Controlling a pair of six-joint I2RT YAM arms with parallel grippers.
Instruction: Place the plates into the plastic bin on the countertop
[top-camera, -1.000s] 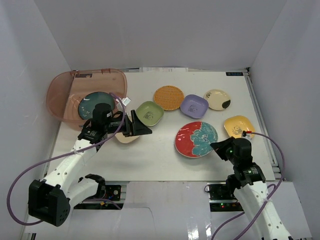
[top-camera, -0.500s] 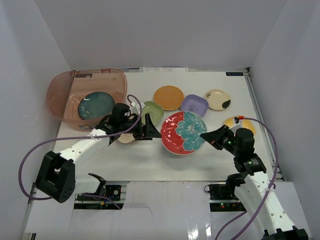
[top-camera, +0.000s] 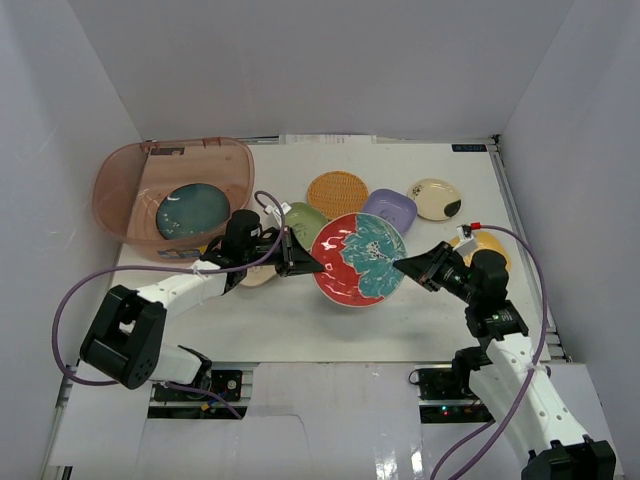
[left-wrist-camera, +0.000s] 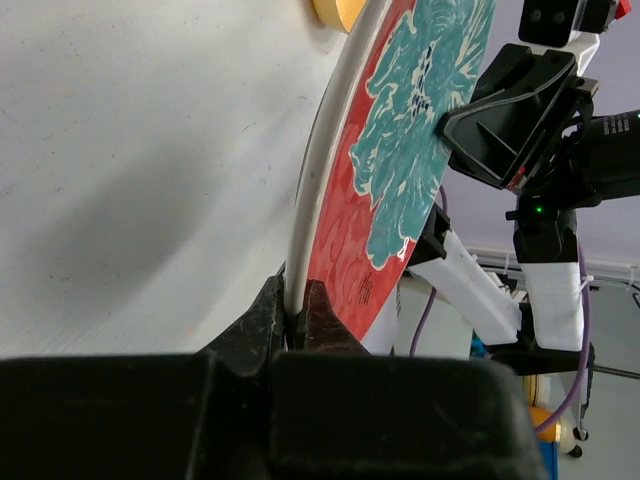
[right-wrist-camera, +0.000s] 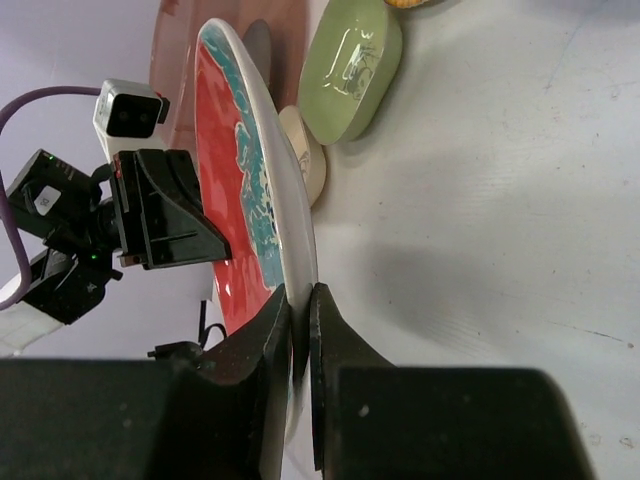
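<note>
The red-and-teal floral plate (top-camera: 358, 258) hangs tilted above the countertop (top-camera: 300, 320), held at both edges. My left gripper (top-camera: 314, 266) is shut on its left rim (left-wrist-camera: 297, 312). My right gripper (top-camera: 403, 265) is shut on its right rim (right-wrist-camera: 302, 300). The plastic bin (top-camera: 110, 175) stands at the far left with a dark teal plate (top-camera: 192, 212) inside. On the countertop lie the orange woven plate (top-camera: 337, 193), the green (top-camera: 300, 218), lavender (top-camera: 392, 207), cream (top-camera: 435, 198) and yellow (top-camera: 488, 243) ones. A beige one (top-camera: 256, 277) is partly under my left arm.
White walls close in the countertop at the left, back and right. Purple cables loop from both arms near the front edge. The green and beige plates lie right behind and under the left arm, between the held plate and the bin.
The right arm lifted the floral plate off the countertop and carried it left. The left gripper swung right from near the bin and shut on the plate's left rim.
</note>
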